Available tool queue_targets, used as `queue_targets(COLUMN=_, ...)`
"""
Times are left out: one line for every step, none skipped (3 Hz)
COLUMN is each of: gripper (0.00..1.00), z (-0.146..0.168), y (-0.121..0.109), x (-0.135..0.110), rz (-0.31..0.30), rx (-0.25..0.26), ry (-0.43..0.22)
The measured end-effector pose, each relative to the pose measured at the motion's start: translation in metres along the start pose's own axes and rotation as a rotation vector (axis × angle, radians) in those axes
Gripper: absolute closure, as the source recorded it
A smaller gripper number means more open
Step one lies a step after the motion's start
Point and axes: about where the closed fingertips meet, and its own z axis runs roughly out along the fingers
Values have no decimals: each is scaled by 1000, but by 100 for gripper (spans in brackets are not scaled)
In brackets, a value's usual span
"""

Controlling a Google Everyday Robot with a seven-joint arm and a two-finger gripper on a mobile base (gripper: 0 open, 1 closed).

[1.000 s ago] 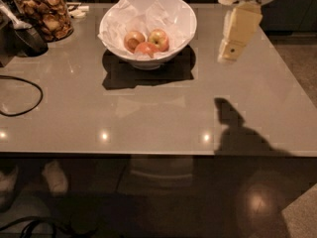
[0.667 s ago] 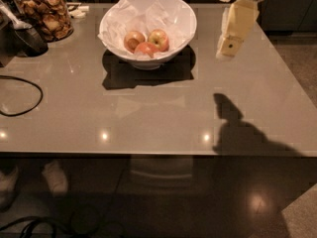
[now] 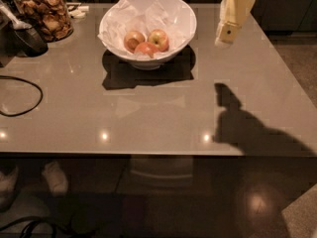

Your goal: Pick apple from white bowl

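Observation:
The white bowl (image 3: 184,14), lined with crumpled white paper, stands at the back middle of the grey table (image 3: 148,118). Three small apples lie in it. The apple (image 3: 146,49), the reddest one, lies at the front, touching two paler apples behind it, one on the left (image 3: 132,39) and one on the right (image 3: 159,37). My cream-coloured gripper (image 3: 225,33) hangs from the top edge, to the right of the bowl and outside its rim, above the table. It holds nothing that I can see.
A glass jar of brown snacks (image 3: 45,11) stands at the back left, with a dark dish and spoon (image 3: 27,36) beside it. A black cable (image 3: 22,95) loops on the left. The arm's shadow (image 3: 242,125) falls front right. A shoe (image 3: 54,177) shows below the table's front edge.
My gripper has moved a little to the left, toward the bowl, and up in the picture. Its shadow on the table has shifted the same way. The bowl and apples have not moved.

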Motion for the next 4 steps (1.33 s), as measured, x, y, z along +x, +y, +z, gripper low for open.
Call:
queue_targets(gripper=0, z=-1, y=-9, x=-6, rz=0, rx=33, ry=-21)
queue_targets(gripper=0, z=6, y=-23, x=-17, rz=-5, rx=46, ry=-53)
queue_targets(gripper=0, z=19, y=-41, x=-36, rz=-27, rx=29, ry=-88)
queue_targets(gripper=0, z=32, y=-57, x=-57, rz=-48, rx=11, ry=-133)
